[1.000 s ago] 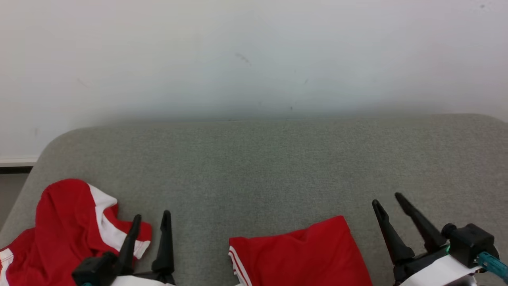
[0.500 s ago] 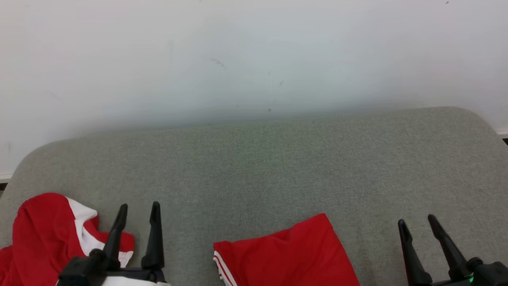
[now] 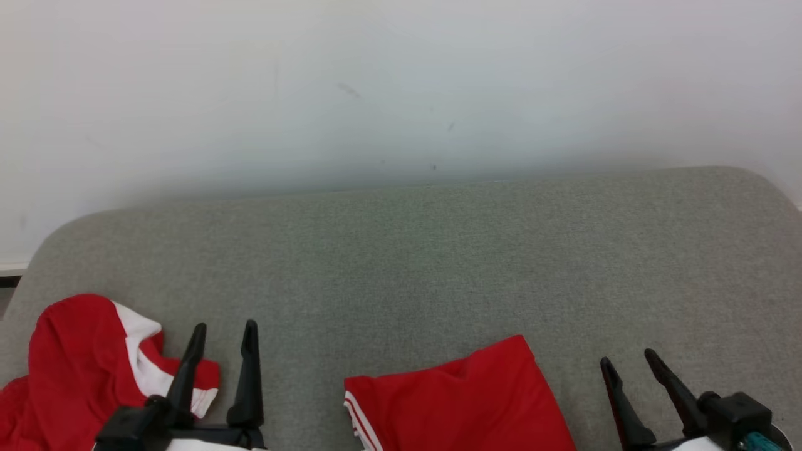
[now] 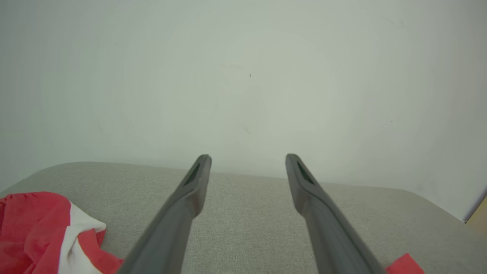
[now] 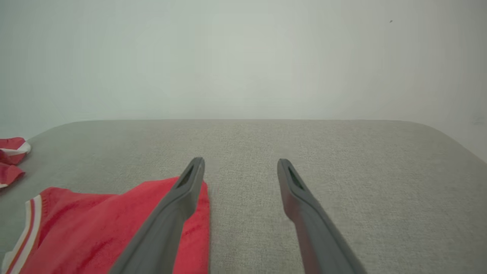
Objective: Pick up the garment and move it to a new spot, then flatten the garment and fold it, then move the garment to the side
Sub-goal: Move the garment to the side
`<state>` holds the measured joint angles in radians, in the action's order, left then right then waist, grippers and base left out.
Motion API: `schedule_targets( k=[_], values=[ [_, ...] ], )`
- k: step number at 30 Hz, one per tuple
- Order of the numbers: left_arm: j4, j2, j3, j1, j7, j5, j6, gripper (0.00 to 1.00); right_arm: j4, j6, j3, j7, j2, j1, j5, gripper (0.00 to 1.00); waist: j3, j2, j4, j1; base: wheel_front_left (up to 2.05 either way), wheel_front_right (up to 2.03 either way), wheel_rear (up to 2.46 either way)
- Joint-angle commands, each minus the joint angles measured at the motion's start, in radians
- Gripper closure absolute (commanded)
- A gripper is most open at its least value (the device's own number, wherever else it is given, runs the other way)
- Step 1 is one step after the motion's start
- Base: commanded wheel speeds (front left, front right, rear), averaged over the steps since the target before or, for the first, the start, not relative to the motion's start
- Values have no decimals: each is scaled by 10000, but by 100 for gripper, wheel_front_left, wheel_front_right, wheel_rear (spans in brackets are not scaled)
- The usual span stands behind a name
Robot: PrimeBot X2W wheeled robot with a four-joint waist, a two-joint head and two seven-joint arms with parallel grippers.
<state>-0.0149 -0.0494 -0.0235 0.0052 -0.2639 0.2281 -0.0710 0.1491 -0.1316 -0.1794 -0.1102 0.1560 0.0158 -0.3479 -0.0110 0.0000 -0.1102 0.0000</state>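
Head view: folded red garment (image 3: pixel 457 407) lies flat on grey fabric counter (image 3: pixel 407 263), at bottom centre, near edge cut off by frame. White double stripe runs along its left hem. Left tool (image 3: pixel 225 326) sits lower left w/ jaws apart, nothing btwn them, tips pointing twd the pale wall (image 3: pixel 401 81). Right tool (image 3: pixel 626 357) sits lower right, jaws also apart and empty, just right of the folded garment, a strip of grey fabric showing btwn them. Crumpled red-and-white garment (image 3: pixel 75 357) is bunched at far left of counter, just beside the left tool, well apart from the folded one.

Left wrist view: left tool (image 4: pixel 247 158) fingers (image 4: pixel 190 198) spread wide over bare grey fabric; crumpled garment (image 4: pixel 34 228) at lower left, one red corner of folded garment (image 4: pixel 405 264) at lower right edge.

Right wrist view: right tool (image 5: pixel 239 161) spread, nothing held. Folded garment (image 5: pixel 95 228) lies lower left, its far corner behind the left-hand finger as seen here; can't tell if finger touches cloth. Crumpled garment (image 5: pixel 11 156) shows small at far left edge. Rest of counter to the right is plain grey.
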Motion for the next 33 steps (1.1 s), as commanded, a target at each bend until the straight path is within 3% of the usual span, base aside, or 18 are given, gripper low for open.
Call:
schedule_targets(
  k=[1,12,18,24,27,28,30,33],
  values=[
    [21,-29,-41,-14,0,-152,-12,0,119,21,-81,91,43,219,-43,0,40,0,128,0,0,0,0],
    [-62,-31,-380,-227,0,-89,33,0,2345,21,-1766,3065,497,1770,-1286,0,221,0,1187,0,0,0,0],
    [-97,-32,-455,-383,0,44,13,0,3211,21,-1832,4263,570,2354,-1923,0,403,0,1598,0,0,0,0],
    [-160,-29,-515,-437,0,127,14,0,4273,21,-2069,6228,440,2334,-2579,0,489,0,1864,0,0,0,0],
    [-157,-30,-511,-451,0,129,12,0,4347,19,-2172,6395,305,2351,-2884,0,528,0,1941,0,0,0,0],
    [-154,-30,-515,-459,0,137,18,0,4304,5,-2257,6403,277,2361,-2998,24,540,0,1955,0,0,0,0],
    [-159,-30,-519,-474,0,152,39,0,4151,-19,-2386,6181,282,2424,-3151,100,550,0,1967,0,0,0,0],
    [-193,-30,-520,-468,0,182,73,0,4002,-9,-2488,5980,505,2593,-3302,100,528,0,1937,0,0,0,0]
  ],
)
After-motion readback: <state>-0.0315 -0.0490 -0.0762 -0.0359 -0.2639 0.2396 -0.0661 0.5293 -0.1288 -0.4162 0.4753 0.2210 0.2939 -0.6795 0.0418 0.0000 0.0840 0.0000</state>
